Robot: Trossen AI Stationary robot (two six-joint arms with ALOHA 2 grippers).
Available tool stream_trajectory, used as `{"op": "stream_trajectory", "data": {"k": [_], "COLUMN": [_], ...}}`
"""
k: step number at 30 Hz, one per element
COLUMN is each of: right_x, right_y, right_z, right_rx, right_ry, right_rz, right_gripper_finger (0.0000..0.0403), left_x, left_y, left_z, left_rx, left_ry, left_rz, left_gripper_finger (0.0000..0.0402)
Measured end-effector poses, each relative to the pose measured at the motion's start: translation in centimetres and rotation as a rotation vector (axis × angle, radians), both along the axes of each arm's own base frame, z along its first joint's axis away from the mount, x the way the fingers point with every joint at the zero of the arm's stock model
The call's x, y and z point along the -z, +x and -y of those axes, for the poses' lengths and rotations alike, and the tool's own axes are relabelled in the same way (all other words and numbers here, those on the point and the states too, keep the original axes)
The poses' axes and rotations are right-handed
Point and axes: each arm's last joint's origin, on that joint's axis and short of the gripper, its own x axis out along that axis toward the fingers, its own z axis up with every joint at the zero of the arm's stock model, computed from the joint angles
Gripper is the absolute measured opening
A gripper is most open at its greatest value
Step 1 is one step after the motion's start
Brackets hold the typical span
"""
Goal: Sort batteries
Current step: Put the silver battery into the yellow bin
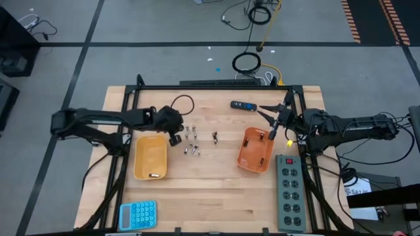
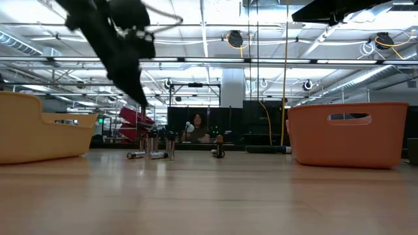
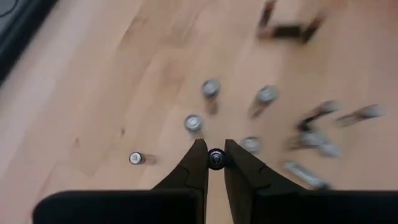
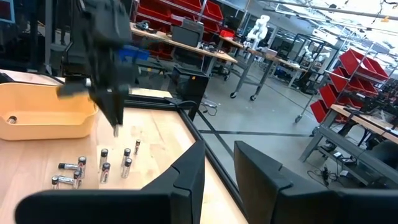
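Since the job is sorting, I read the layout on the wooden surface (image 1: 210, 196) as two destinations with the stock between them: a yellow tray (image 1: 150, 157) on the left side, an orange bin (image 1: 256, 150) on the right, and the batteries (image 1: 192, 140) clustered in the middle where either arm can reach. One cell already lies in the yellow tray (image 1: 155, 175), so I judge that tray is taking one kind. Along the right edge a grey power strip (image 1: 289, 192) lies clear of the work, a blue calculator (image 1: 138, 214) sits at the near left corner, and a black-and-blue device (image 1: 243, 105) rests toward the far edge; none of these looks like part of the sort.

My left arm reaches in from the left edge, bent over the gap between the yellow tray and the cluster, wrist pitched steeply down. In the left wrist view the left hand (image 3: 216, 157) is pinching a battery (image 3: 216, 158) end-on, its round cap showing between the two dark fingers (image 3: 193, 168); whether it is off the wood I cannot say. Other cells stand or lie just beyond it, some upright, some on their sides.

My right arm waits over the far rim of the orange bin, and the right hand (image 4: 217, 163) is held partly spread with nothing between its fingers, looking across at the cluster.

Next, I judge, comes a short carry to the yellow tray.
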Motion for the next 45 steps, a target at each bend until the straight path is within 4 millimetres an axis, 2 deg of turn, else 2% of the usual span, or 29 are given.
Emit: {"op": "stream_trajectory", "data": {"k": [3, 5, 7, 10, 13, 19, 23, 26, 33, 39, 45], "right_x": [0.0, 0.0, 0.0, 0.0, 0.0, 0.0, 0.0, 0.0, 0.0, 0.2, 0.3], "right_y": [0.0, 0.0, 0.0, 0.0, 0.0, 0.0, 0.0, 0.0, 0.0, 0.0, 0.0], "right_z": [0.0, 0.0, 0.0, 0.0, 0.0, 0.0, 0.0, 0.0, 0.0, 0.0, 0.0], "right_rx": [0.0, -0.001, 0.0, 0.0, -0.001, -0.003, -0.005, -0.004, -0.005, -0.004, -0.003], "right_ry": [0.003, 0.003, 0.003, 0.003, 0.009, 0.009, 0.01, 0.009, 0.005, 0.006, 0.023], "right_rz": [0.001, 0.0, 0.001, 0.001, 0.004, 0.004, 0.004, 0.006, 0.0, -0.017, -0.016], "right_gripper_finger": [0.0077, 0.0077, 0.0077, 0.0077, 0.0077, 0.0077, 0.0077, 0.0077, 0.0077, 0.0077, 0.0077], "left_x": [-3.1, -4.1, -3.9, -3.1, -2.1, -2.6, -3.2, -2.7, 0.2, 1.0, 2.5], "left_y": [-0.9, -1.9, -3.2, -4.7, -5.5, -4.1, -2.5, -0.9, 2.4, 3.6, 4.2], "left_z": [0.9, 1.6, 2.7, 4.2, 5.3, 5.7, 4.9, 3.6, 1.1, 1.5, 1.3], "left_rx": [-0.039, -0.071, -0.09, -0.117, -0.12, -0.075, -0.106, -0.106, 0.052, 0.214, 0.237], "left_ry": [-0.128, -0.287, -0.393, -0.448, -0.447, -0.312, -0.089, -0.027, -0.11, -0.099, -0.065], "left_rz": [0.002, -0.051, -0.162, -0.315, -0.405, -0.252, -0.105, -0.072, -0.173, -0.231, -0.304], "left_gripper_finger": [0.0033, 0.0033, 0.0033, 0.0038, 0.008, 0.0189, 0.0229, 0.0234, 0.0217, 0.02, 0.0198]}}
